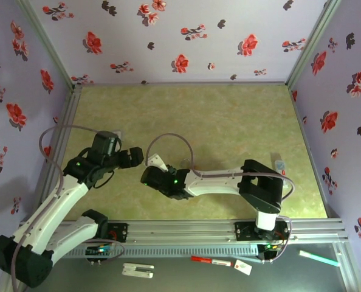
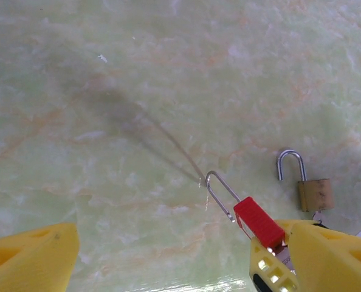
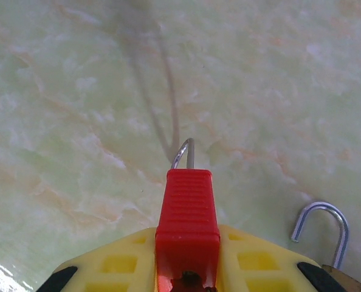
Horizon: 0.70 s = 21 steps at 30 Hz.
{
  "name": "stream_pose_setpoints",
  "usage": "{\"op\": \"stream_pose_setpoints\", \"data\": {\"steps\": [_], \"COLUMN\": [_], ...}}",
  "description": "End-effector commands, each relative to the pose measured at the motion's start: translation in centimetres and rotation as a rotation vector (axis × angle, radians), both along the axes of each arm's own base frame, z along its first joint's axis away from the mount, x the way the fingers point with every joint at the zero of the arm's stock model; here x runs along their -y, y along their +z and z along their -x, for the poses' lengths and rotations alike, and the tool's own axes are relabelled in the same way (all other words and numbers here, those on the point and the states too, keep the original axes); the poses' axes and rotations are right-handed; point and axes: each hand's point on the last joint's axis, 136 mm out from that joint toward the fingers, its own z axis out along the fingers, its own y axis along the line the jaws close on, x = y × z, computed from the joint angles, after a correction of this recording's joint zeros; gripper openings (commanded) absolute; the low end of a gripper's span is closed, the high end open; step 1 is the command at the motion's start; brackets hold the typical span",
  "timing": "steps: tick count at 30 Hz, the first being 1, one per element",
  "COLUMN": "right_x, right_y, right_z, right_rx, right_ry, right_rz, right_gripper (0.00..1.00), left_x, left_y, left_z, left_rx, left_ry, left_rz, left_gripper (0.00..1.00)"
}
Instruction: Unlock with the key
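Note:
My right gripper (image 3: 187, 236) is shut on a red padlock (image 3: 187, 207), whose thin steel shackle (image 3: 184, 152) points away over the table. In the left wrist view the red padlock (image 2: 258, 220) sticks out of the right gripper's yellow fingers (image 2: 271, 267), and one shackle leg (image 2: 220, 193) ends free beside the body. A small brass padlock (image 2: 315, 194) lies flat on the table just right of it, shackle (image 2: 290, 163) up. My left gripper (image 2: 183, 240) stands open, close to the left of the red padlock. I cannot make out a key.
The table is pale green marble (image 1: 217, 121), walled by floral panels. A small object (image 1: 279, 165) lies near the right wall. Outside the front rail lie a red-and-white pen (image 1: 211, 261), a white piece (image 1: 138, 269) and a green pen (image 1: 318, 258).

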Motion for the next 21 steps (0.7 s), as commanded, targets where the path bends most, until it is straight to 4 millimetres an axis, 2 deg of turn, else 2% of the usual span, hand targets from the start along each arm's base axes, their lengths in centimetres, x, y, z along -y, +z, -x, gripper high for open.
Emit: {"op": "stream_pose_setpoints", "data": {"steps": [1, 9, 19, 21], "right_x": [0.7, 3.2, 1.6, 1.4], "right_y": [-1.3, -2.4, -3.5, -3.9], "right_z": [-0.3, -0.6, 2.1, 2.6], "right_rx": [0.007, 0.041, 0.151, 0.183], "right_ry": [-0.082, -0.147, 0.01, 0.049], "right_rz": [0.003, 0.087, 0.304, 0.366], "right_gripper": [0.0, 0.0, 0.0, 0.04], "left_x": [-1.0, -1.2, -1.2, -1.3], "left_y": [-0.2, -1.1, -1.9, -2.1], "left_z": [0.2, 0.4, 0.5, 0.5], "left_rx": [0.014, 0.008, 0.009, 0.01], "left_ry": [0.001, -0.013, -0.032, -0.038], "left_rz": [-0.045, -0.066, -0.086, -0.092], "left_gripper": [0.89, 0.89, 0.89, 0.89]}}
